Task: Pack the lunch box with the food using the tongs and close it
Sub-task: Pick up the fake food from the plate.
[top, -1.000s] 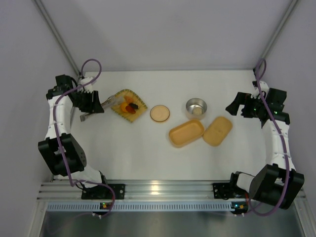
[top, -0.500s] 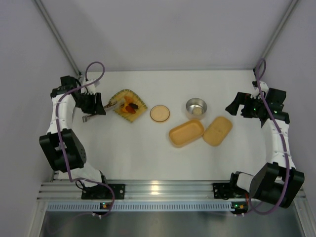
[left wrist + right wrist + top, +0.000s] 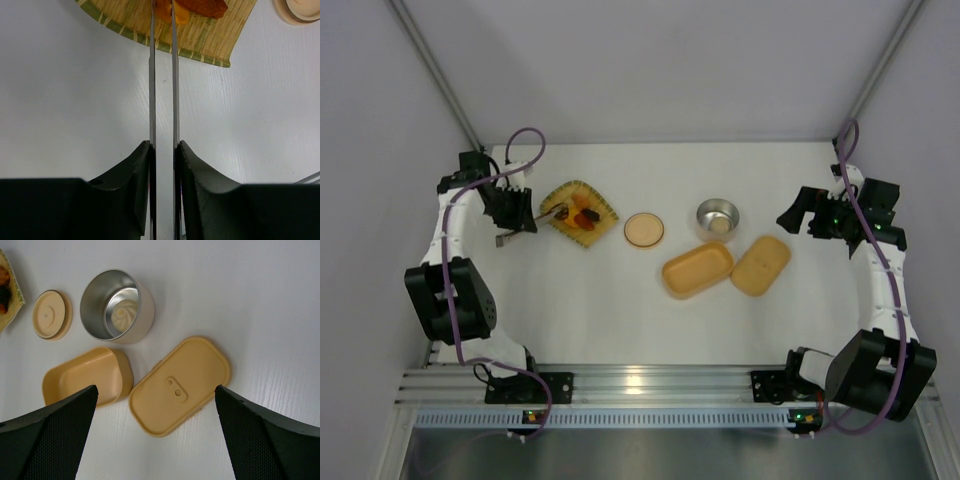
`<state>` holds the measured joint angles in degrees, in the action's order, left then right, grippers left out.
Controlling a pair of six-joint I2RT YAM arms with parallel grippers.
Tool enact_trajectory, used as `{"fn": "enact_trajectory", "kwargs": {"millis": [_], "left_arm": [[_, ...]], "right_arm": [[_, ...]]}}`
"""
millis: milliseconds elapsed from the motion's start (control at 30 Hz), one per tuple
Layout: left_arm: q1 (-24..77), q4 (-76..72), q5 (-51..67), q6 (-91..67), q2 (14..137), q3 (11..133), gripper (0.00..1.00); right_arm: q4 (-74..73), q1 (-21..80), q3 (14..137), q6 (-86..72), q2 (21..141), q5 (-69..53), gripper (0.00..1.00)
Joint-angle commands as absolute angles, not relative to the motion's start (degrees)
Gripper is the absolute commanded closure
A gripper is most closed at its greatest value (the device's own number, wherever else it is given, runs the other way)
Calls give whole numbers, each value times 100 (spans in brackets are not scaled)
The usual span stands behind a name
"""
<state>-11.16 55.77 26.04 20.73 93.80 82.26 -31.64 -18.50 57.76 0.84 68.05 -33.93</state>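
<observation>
Lunch box (image 3: 697, 270) lay open, right of the table's centre, with its flat lid (image 3: 761, 265) just beside it on the right. The steel bowl (image 3: 718, 216) stood close behind the box, and the round tan lid (image 3: 644, 229) lay to the bowl's left. Bare table (image 3: 620, 320) extended from the box toward the arm bases and leftward to the woven tray (image 3: 605, 208). The food (image 3: 584, 216) rested on that tray.

The tongs (image 3: 152, 75) crossed the tray's near edge, with an orange piece between the two arms. Whether it was pinched could not be determined. The left gripper (image 3: 163, 150) was clamped on the tongs, pressing both arms nearly together. The right gripper (image 3: 795, 213) hung fully spread near the right edge, grasping nothing.
</observation>
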Motion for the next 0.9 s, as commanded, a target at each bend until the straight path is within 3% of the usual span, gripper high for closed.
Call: {"fn": "enact_trajectory", "kwargs": {"millis": [0,367,733,867], "left_arm": [[-1125,5256,2400,1890,9317,8218,69],[-1143,4957,1802,1512,8790,8507,94],[-1116,4957,1801,1415,8587,9096,100],[-670,4992,1776,1459,8613,9272,100]], "right_arm": [[-2918,-1837,5898,53,6820,-3454,1],[-2944,-1846,5906,70,6724,-3472,1],[-2936,-1837,5915,70,6671,-3489,1],[-2900,-1837,5932,44,6688,-3489,1]]}}
